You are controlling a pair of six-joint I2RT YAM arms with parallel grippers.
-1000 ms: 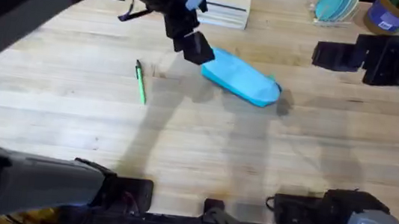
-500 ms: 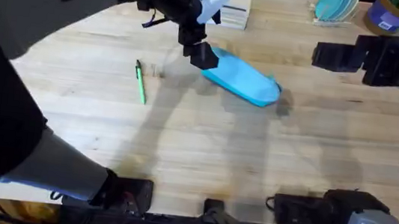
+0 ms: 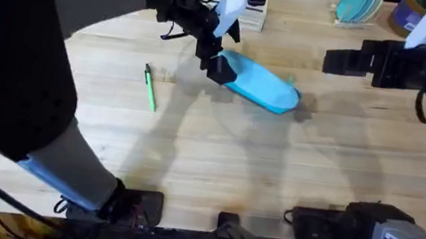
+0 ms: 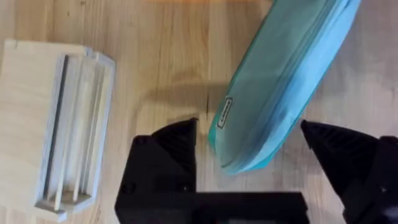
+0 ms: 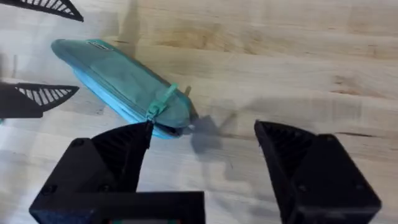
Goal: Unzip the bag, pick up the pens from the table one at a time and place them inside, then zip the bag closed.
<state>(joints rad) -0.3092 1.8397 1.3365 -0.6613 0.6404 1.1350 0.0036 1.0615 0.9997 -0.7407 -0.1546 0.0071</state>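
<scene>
pouch: turquoise zip pencil pouch (image 3: 259, 84) lying flat on butcher-block table (image 3: 216, 160), far-centre, long axis slanting from far-left to near-right; zipper shut along the top edge, turquoise pull tab (image 5: 163, 101) near the right end
pouch label: small tag on the side near the left end, visible in left wrist view (image 4: 224, 112)
pen: bright-green stick pen (image 3: 150, 88), dark tip pointing away, on the table well left of the pouch, apart from it
left gripper: (image 3: 218, 62) at the pouch's left end, black fingers spread wide on either side of that end, not closed on it; contact unclear (image 4: 249, 152)
right gripper: (image 3: 328, 62) up over the far right of the table, right of the pouch, fingers apart, nothing between them (image 5: 202, 140)
box: white slotted box (image 3: 241, 14) at the far edge, behind the left gripper, well apart from the pouch's left end in left wrist view (image 4: 59, 124)
far edge: teal plates (image 3: 360, 6) upright, right of the box
</scene>
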